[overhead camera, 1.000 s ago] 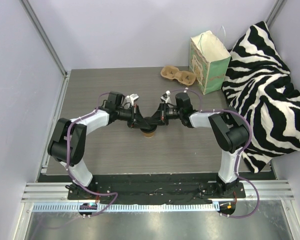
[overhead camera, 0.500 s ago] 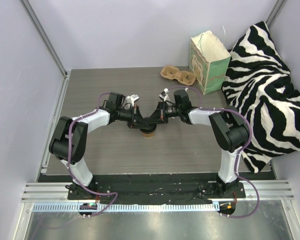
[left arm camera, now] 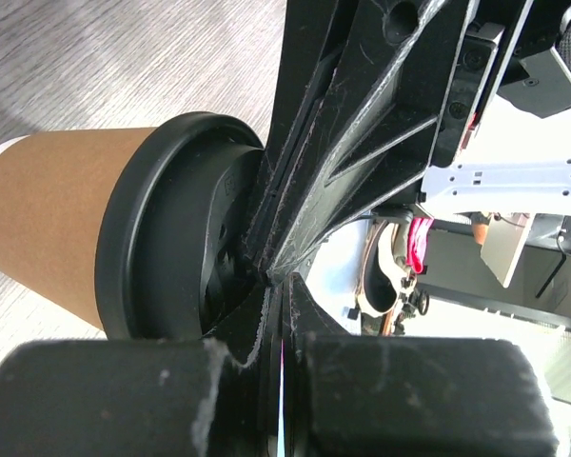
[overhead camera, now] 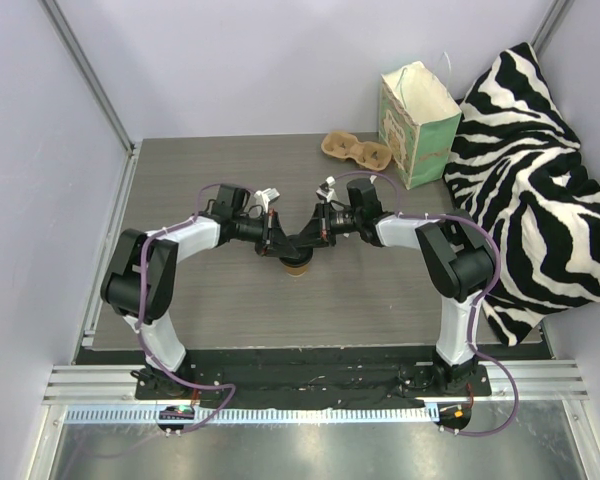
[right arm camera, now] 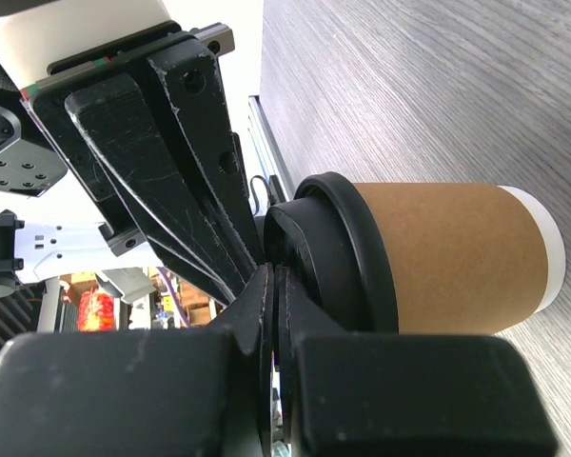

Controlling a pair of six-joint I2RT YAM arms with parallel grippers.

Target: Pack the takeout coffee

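- While both arms meet over it, the takeout coffee (overhead camera: 298, 265) stands upright mid-desk (overhead camera: 230, 300), well apart from the mint-green paper bag (overhead camera: 418, 125) at far right.
- Left gripper (overhead camera: 286, 245) and right gripper (overhead camera: 310, 242): jaws pressed together, tips against the black lid (left arm camera: 171, 228), pinching nothing.
- Probably light and crushable, so it is best held gently around the tan wall.
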